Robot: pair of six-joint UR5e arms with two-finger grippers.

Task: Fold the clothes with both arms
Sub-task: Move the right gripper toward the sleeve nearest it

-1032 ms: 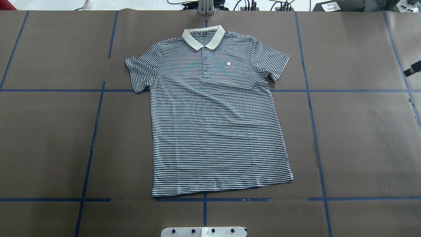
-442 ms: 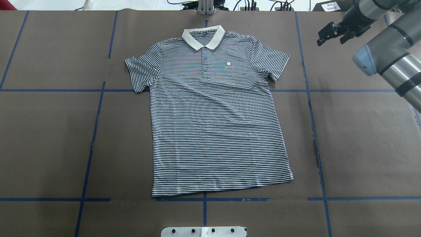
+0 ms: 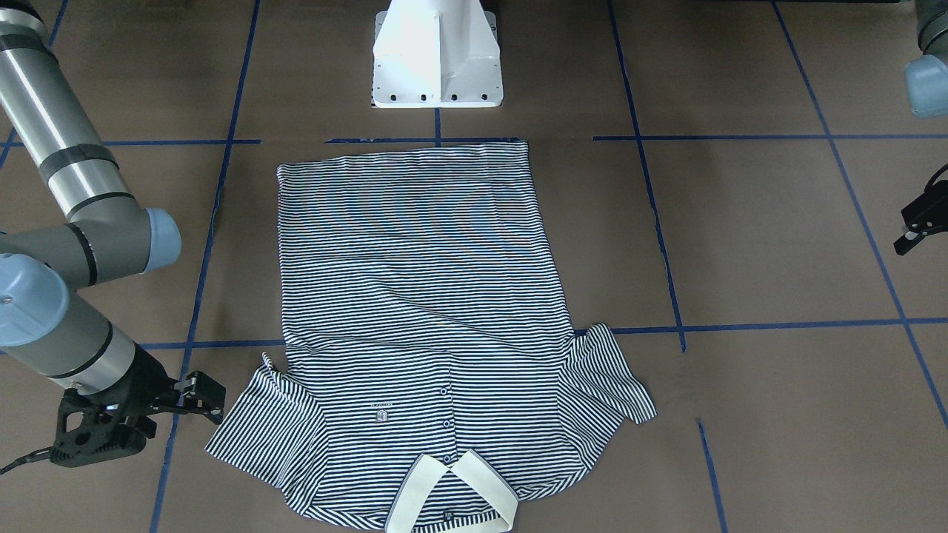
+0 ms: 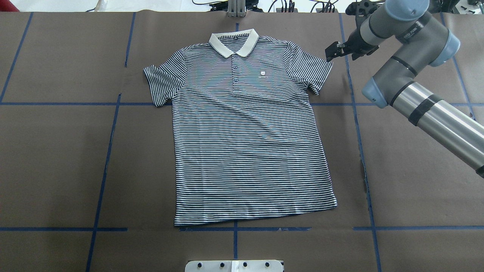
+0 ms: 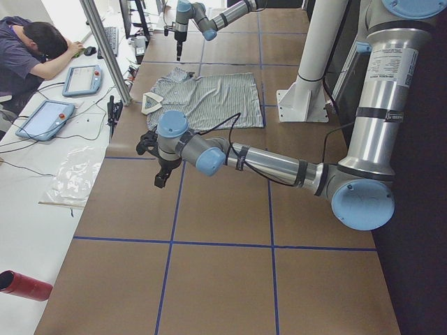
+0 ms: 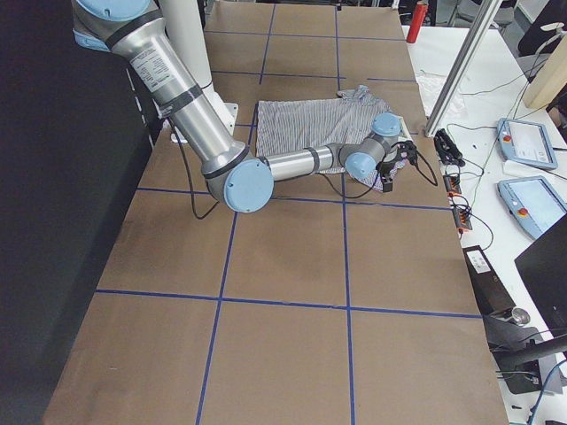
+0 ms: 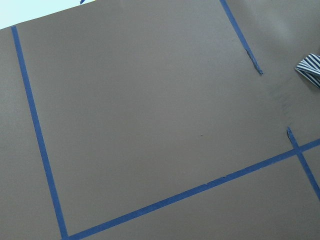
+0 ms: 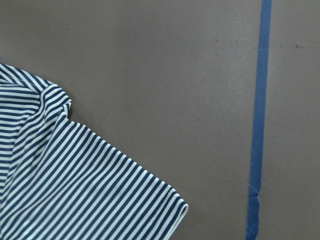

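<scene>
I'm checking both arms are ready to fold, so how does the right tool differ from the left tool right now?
The right tool hangs close beside a sleeve of the shirt; the left tool is far out on the other side, over bare table. The overhead view shows the right tool but not the left tool. Both are black and hold nothing.

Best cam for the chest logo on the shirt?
Overhead exterior. The chest logo sits upright and unobstructed on the flat polo shirt. The front-facing view also shows the chest logo, but upside down. In both side views it is too small to make out, and neither wrist camera has it in frame.
</scene>
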